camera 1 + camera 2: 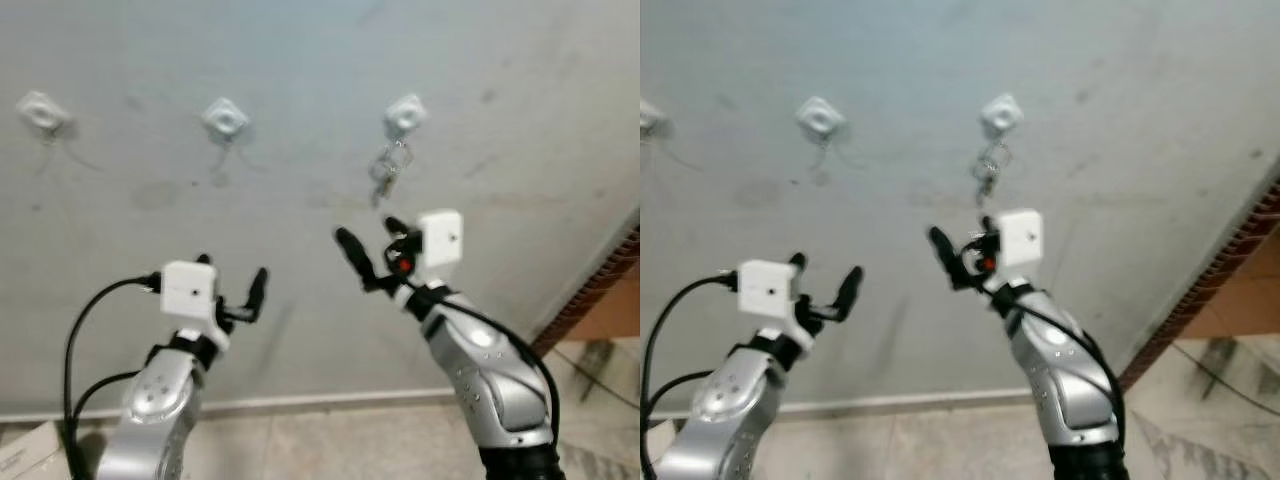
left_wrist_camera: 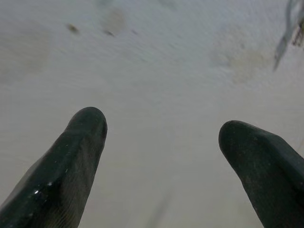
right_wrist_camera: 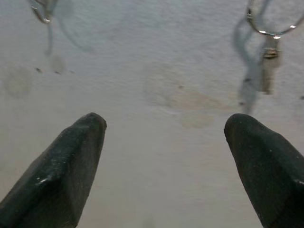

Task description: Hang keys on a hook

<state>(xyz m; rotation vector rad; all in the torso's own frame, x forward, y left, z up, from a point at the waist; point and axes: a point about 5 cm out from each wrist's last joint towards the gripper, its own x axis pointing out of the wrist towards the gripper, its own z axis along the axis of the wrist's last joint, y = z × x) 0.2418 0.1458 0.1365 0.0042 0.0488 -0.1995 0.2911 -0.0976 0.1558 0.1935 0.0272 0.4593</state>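
In the left eye view, three white hooks sit in a row on the grey wall [image 1: 300, 60]. The keys [image 1: 386, 170] hang from the right hook [image 1: 404, 114], so the hanging seems done. The right tool [image 1: 372, 250] is just below them, at 6 o'clock from the keys, with fingers spread and nothing between them. The left tool [image 1: 230, 290] is lower, toward 8 o'clock, also spread and empty; the middle hook [image 1: 225, 119] and left hook [image 1: 41, 110] are bare.

The right eye view shows the same arrangement.

In the left wrist view, two black fingers [image 2: 71, 161] stand well apart before the wall.

In the right wrist view, the fingers [image 3: 66, 166] are apart too, and the key ring dangles at 1 o'clock, free of them.
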